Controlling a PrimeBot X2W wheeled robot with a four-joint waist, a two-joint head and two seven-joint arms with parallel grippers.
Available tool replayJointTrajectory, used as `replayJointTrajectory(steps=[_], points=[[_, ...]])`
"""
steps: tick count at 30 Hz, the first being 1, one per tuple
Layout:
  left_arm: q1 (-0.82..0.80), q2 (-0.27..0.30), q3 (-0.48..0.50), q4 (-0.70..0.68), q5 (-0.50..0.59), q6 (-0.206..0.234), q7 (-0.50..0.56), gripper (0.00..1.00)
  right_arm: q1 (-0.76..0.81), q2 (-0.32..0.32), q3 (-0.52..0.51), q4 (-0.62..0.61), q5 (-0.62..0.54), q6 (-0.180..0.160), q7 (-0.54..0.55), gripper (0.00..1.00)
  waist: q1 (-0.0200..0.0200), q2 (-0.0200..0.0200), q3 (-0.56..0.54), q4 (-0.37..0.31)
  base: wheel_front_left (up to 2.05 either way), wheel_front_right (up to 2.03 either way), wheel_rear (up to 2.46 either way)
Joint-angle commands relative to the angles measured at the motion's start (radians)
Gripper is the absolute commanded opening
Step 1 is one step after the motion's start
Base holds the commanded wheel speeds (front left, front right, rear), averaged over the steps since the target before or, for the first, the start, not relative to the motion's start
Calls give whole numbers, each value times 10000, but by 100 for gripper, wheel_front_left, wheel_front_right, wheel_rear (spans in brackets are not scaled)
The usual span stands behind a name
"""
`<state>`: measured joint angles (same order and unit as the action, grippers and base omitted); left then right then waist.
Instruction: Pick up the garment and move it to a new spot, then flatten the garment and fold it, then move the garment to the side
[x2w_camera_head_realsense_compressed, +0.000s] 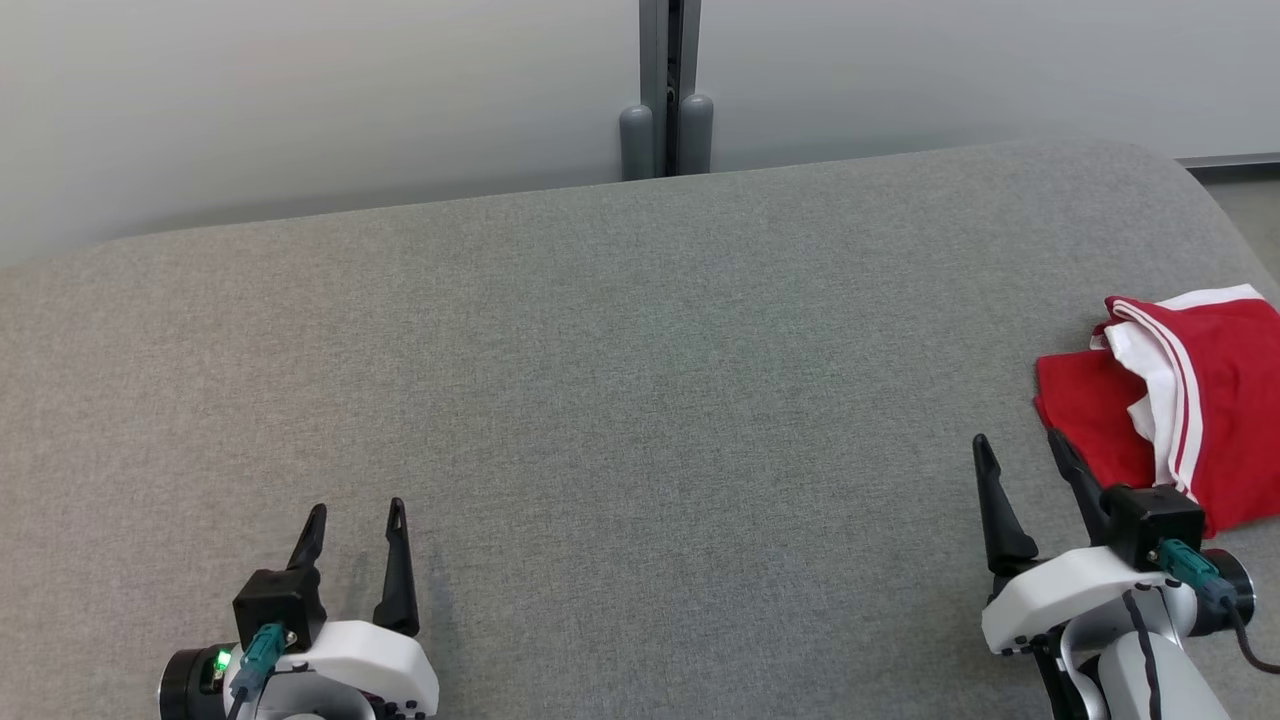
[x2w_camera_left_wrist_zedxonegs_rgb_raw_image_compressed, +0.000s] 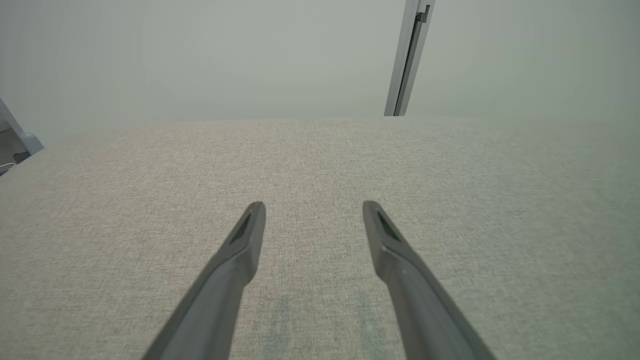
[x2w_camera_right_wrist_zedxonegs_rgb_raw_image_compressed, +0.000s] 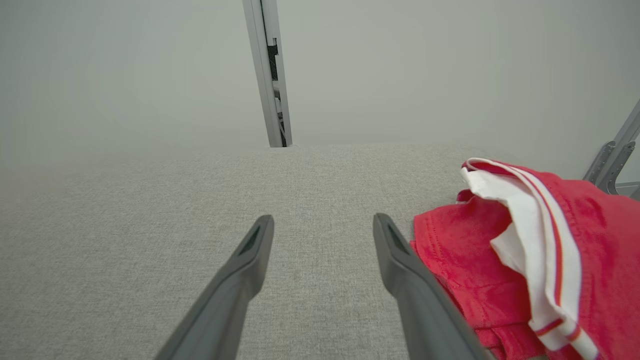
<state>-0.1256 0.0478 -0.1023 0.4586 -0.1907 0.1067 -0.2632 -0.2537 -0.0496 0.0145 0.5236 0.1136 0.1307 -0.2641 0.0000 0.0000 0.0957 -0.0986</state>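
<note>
A red garment (x2w_camera_head_realsense_compressed: 1190, 400) with white, red-striped trim lies bunched at the right edge of the grey padded table (x2w_camera_head_realsense_compressed: 640, 400); the head view cuts off its right side. My right gripper (x2w_camera_head_realsense_compressed: 1020, 450) is open at the lower right, its right finger just beside the garment's left edge, nothing between the fingers. In the right wrist view the garment (x2w_camera_right_wrist_zedxonegs_rgb_raw_image_compressed: 525, 260) lies just right of the open gripper (x2w_camera_right_wrist_zedxonegs_rgb_raw_image_compressed: 323, 224). My left gripper (x2w_camera_head_realsense_compressed: 357, 518) stands open at the lower left over bare fabric, far from the garment. The left wrist view has that gripper (x2w_camera_left_wrist_zedxonegs_rgb_raw_image_compressed: 314, 209) open and empty.
A pale wall runs behind the table, with a grey vertical post (x2w_camera_head_realsense_compressed: 668, 90) at its middle. The table's far right corner is rounded, with floor beyond it (x2w_camera_head_realsense_compressed: 1250, 200). A metal bracket (x2w_camera_right_wrist_zedxonegs_rgb_raw_image_compressed: 612, 160) stands past the garment in the right wrist view.
</note>
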Motion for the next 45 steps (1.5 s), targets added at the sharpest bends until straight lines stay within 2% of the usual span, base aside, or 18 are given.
replayJointTrajectory(steps=[1,5,6,10,32,45], points=[[-65,55,5,-18,-63,3,-12,100,-71,-44,17,-63,16,-1,7,100,0,0,6,5,0,0,0],[-74,55,3,-38,-241,-145,-12,100,-74,-48,54,-104,-14,-2,7,100,0,0,19,6,0,0,0],[-78,55,12,-64,-219,-184,-12,0,-78,-48,56,-112,-3,-2,7,0,0,0,24,8,0,0,0],[219,-46,-23,255,-264,-185,39,0,232,130,26,223,15,2,5,0,0,0,22,6,0,0,0],[176,-21,598,-418,-4167,-804,1082,0,560,81,-351,-637,4201,2,1072,0,0,0,-145,178,0,0,0],[159,-7,893,-754,-6054,-1099,1587,0,725,57,-532,-1054,6223,1,1577,0,0,0,-243,280,0,0,0]])
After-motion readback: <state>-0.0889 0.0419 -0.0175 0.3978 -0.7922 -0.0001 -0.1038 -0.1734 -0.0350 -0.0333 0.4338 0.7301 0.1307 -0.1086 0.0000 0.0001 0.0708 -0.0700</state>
